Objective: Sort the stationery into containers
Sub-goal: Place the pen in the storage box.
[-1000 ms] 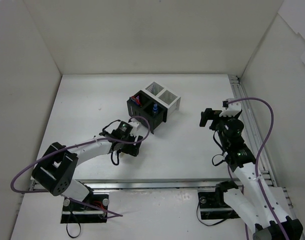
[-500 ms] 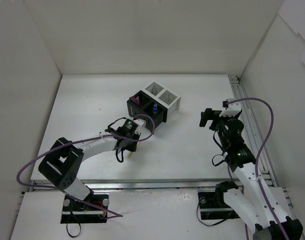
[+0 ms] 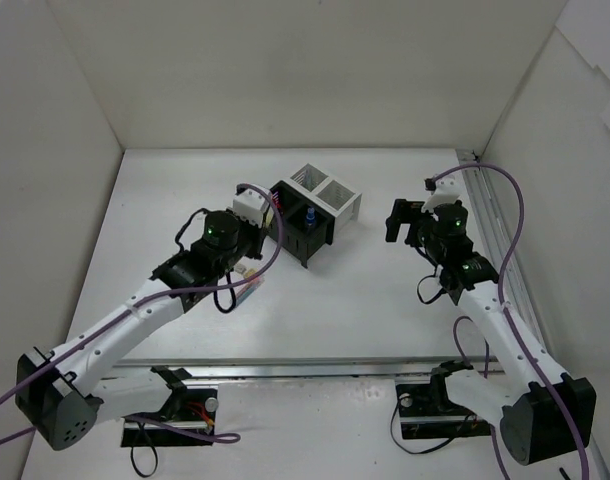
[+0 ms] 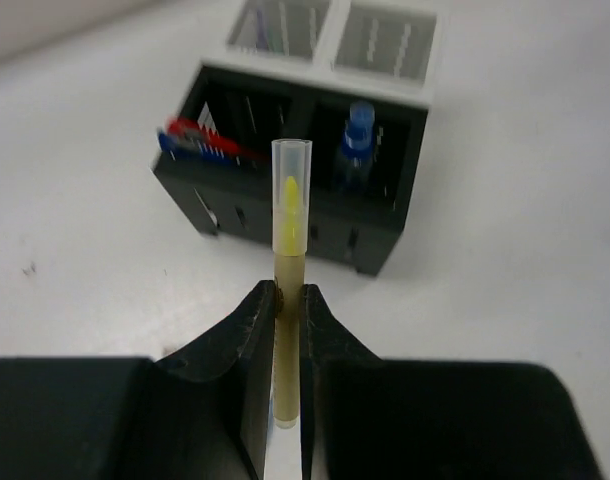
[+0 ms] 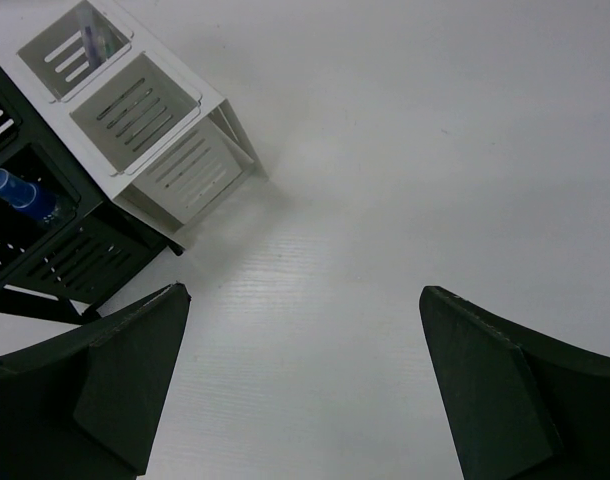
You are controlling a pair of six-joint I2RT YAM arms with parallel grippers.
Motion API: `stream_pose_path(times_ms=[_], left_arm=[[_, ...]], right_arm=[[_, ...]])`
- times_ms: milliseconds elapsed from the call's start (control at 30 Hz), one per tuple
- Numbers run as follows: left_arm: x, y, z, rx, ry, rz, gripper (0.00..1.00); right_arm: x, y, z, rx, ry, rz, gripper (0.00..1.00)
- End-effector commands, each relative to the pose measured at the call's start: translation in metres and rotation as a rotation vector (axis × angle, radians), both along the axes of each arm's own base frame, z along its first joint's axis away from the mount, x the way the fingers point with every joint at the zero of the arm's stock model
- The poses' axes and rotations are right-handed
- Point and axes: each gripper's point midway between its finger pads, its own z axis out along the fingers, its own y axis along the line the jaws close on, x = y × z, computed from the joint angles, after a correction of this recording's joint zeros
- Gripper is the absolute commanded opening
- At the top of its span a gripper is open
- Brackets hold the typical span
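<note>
Now the left fingers (image 4: 253, 335) are clenched on one yellow marker (image 4: 289, 225), which stands upright between them with its clear cap on top. At 12 o'clock from the marker in the left wrist view stands the block of four bins (image 4: 285, 215): two black ones in front and two white ones behind them. The left black bin (image 4: 185, 185) holds red and blue pens (image 4: 195, 140) that lean toward its left wall; how many they are exactly I cannot tell. The right black bin (image 4: 385, 230) holds one bottle (image 4: 357, 135) with a blue cap, standing upright. One white bin (image 4: 275, 25) has something purple inside.

In the top view the block sits at 12 o'clock from the middle of the table (image 3: 385, 320). The left fingers are close to its 9 o'clock side. The right fingers (image 5: 115, 370) are at 3 o'clock from the block, apart from it; they are released and spread wide over the table. A few pastel pieces (image 3: 249, 290) lie on the table at 7 o'clock from the block, beside the left arm, too small to count.
</note>
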Motion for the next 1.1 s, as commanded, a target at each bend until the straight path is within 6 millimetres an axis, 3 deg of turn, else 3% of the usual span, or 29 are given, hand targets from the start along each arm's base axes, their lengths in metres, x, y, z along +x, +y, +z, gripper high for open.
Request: stream_pose_path(times_ms=[0, 33, 67, 100, 133, 167, 200, 233, 267, 300, 333, 367, 400, 433, 467, 500, 533, 567, 600, 633, 700, 767, 867, 900, 933, 1000, 1067], left_arm=[[0.042, -0.004, 0.088, -0.05, -0.299, 0.054, 0.0], [0.057, -0.009, 0.091, -0.049, -0.323, 0.064, 0.0], [0.07, -0.01, 0.114, -0.064, -0.368, 0.079, 0.0], [0.079, -0.014, 0.122, -0.048, -0.394, 0.063, 0.0], [0.1, -0.019, 0.115, -0.035, -0.388, 0.072, 0.0], [0.112, -0.023, 0.142, -0.073, -0.432, 0.087, 0.0], [0.122, -0.028, 0.147, -0.091, -0.441, 0.084, 0.0], [0.142, -0.038, 0.136, -0.088, -0.434, 0.087, 0.0], [0.155, -0.038, 0.158, -0.116, -0.473, 0.1, 0.0], [0.161, -0.049, 0.161, -0.129, -0.482, 0.07, 0.0], [0.176, -0.061, 0.146, -0.12, -0.468, 0.057, 0.0], [0.186, -0.061, 0.165, -0.143, -0.503, 0.065, 0.0], [0.191, -0.068, 0.167, -0.152, -0.512, 0.046, 0.0], [0.207, -0.074, 0.15, -0.144, -0.499, 0.045, 0.0], [0.213, -0.08, 0.163, -0.163, -0.527, 0.038, 0.0], [0.219, -0.086, 0.162, -0.203, -0.512, 0.021, 0.0], [0.235, -0.09, 0.138, -0.185, -0.473, 0.022, 0.0], [0.241, -0.095, 0.152, -0.207, -0.497, 0.014, 0.0], [0.25, -0.094, 0.148, -0.214, -0.489, 0.02, 0.0], [0.261, -0.101, 0.125, -0.197, -0.46, 0.01, 0.0], [0.267, -0.11, 0.126, -0.211, -0.469, -0.015, 0.0], [0.272, -0.117, 0.109, -0.198, -0.445, -0.034, 0.0], [0.27, -0.116, 0.093, -0.204, -0.419, -0.028, 0.0], [0.27, -0.111, 0.101, -0.223, -0.44, 0.003, 0.0], [0.269, -0.11, 0.089, -0.231, -0.417, 0.008, 0.02], [0.263, -0.112, 0.091, -0.247, -0.417, -0.01, 0.06], [0.259, -0.115, 0.089, -0.251, -0.406, -0.038, 0.16]], right_arm=[[0.011, 0.005, 0.03, 0.069, -0.081, -0.005, 0.98], [0.011, 0.006, 0.031, 0.078, -0.09, -0.002, 0.98], [0.011, 0.006, 0.031, 0.087, -0.101, -0.004, 0.98], [0.013, 0.006, 0.037, 0.094, -0.128, -0.003, 0.98], [0.014, 0.004, 0.038, 0.092, -0.135, -0.016, 0.98], [0.015, 0.004, 0.038, 0.089, -0.139, -0.017, 0.98], [0.015, 0.003, 0.04, 0.084, -0.146, -0.022, 0.98], [0.015, 0.002, 0.041, 0.079, -0.147, -0.026, 0.98], [0.017, -0.004, 0.043, 0.066, -0.158, -0.056, 0.98], [0.018, -0.006, 0.045, 0.063, -0.165, -0.061, 0.98], [0.018, -0.008, 0.045, 0.055, -0.168, -0.07, 0.98], [0.019, -0.009, 0.046, 0.044, -0.17, -0.07, 0.98], [0.019, -0.009, 0.045, 0.038, -0.17, -0.068, 0.98], [0.02, -0.009, 0.044, 0.031, -0.166, -0.07, 0.98], [0.022, -0.013, 0.041, 0.017, -0.156, -0.084, 0.98], [0.023, -0.014, 0.038, 0.009, -0.143, -0.089, 0.98], [0.024, -0.017, 0.034, -0.006, -0.129, -0.101, 0.98], [0.025, -0.019, 0.033, -0.018, -0.125, -0.106, 0.98], [0.025, -0.02, 0.031, -0.021, -0.117, -0.11, 0.98], [0.027, -0.021, 0.029, -0.029, -0.114, -0.116, 0.98], [0.028, -0.023, 0.028, -0.036, -0.108, -0.119, 0.98], [0.029, -0.025, 0.027, -0.048, -0.104, -0.124, 0.98], [0.03, -0.026, 0.024, -0.055, -0.097, -0.131, 0.98], [0.031, -0.026, 0.022, -0.056, -0.093, -0.13, 0.98], [0.032, -0.025, 0.02, -0.053, -0.09, -0.125, 0.98], [0.034, -0.023, 0.018, -0.049, -0.08, -0.12, 0.98], [0.034, -0.021, 0.016, -0.049, -0.065, -0.107, 0.98]])
